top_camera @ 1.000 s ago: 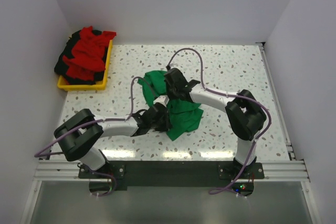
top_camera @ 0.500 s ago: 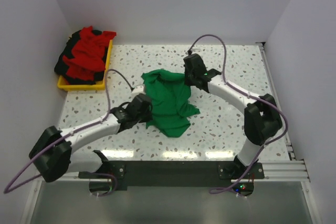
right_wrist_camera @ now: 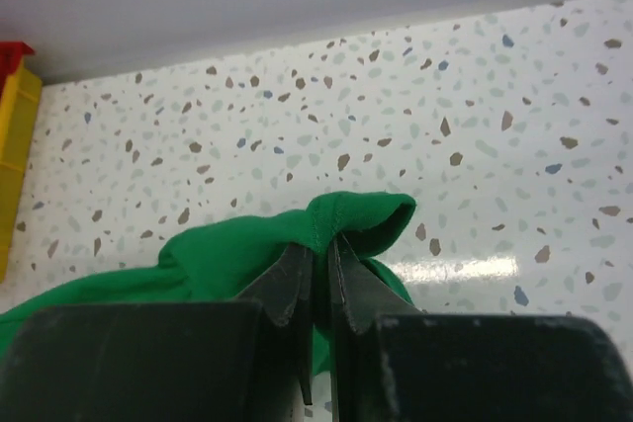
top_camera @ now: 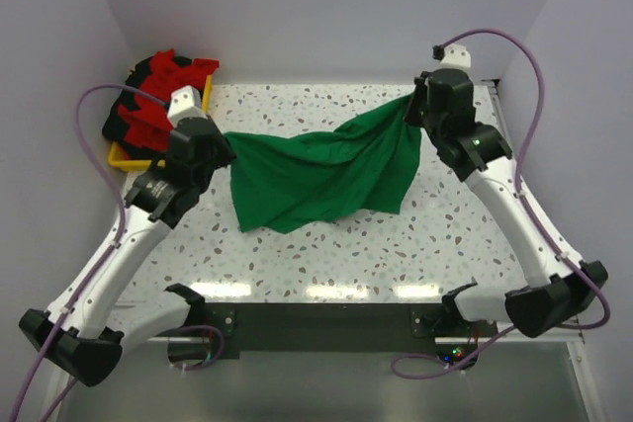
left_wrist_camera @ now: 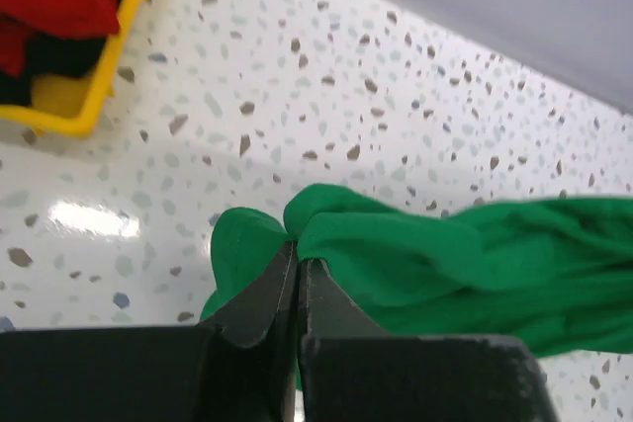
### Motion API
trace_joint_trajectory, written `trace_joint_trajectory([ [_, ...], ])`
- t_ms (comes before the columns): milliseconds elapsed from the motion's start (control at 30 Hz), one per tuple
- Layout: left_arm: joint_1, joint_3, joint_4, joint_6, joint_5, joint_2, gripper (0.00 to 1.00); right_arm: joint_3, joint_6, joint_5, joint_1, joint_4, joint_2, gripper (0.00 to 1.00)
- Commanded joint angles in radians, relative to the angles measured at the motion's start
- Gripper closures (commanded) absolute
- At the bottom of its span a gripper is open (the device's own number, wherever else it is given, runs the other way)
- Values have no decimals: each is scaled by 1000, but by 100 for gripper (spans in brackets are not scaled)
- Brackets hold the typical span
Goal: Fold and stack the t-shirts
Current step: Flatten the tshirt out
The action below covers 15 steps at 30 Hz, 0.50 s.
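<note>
Green t-shirt [top_camera: 316,170] hangs stretched right of the yellow tray [top_camera: 158,161], left gripper [left_wrist_camera: 295,269] and right gripper [right_wrist_camera: 318,249] each clamped shut on 1 edge, nothing folded yet, while the red and dark shirts [top_camera: 163,96] lie heaped in that tray.

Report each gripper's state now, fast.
Left gripper: closed, holding the green shirt.
Right gripper: closed, holding the same green shirt.

Speckled table [top_camera: 445,234] bears yellow tray [top_camera: 127,157], perhaps green t-shirt [top_camera: 316,180].
</note>
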Motion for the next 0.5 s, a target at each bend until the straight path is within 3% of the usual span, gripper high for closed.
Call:
trace_joint_trajectory([
  [0,20,178,-60,102,-119,-64,100,90,-46,53,-8,-41,-128,100],
  [167,20,316,-80,145,-162,-149,100,96,-74,31,-9,-40,-291,100],
  [467,20,431,-50,219,-165,-247,100,127,-88,-9,-8,-53,-516,100],
])
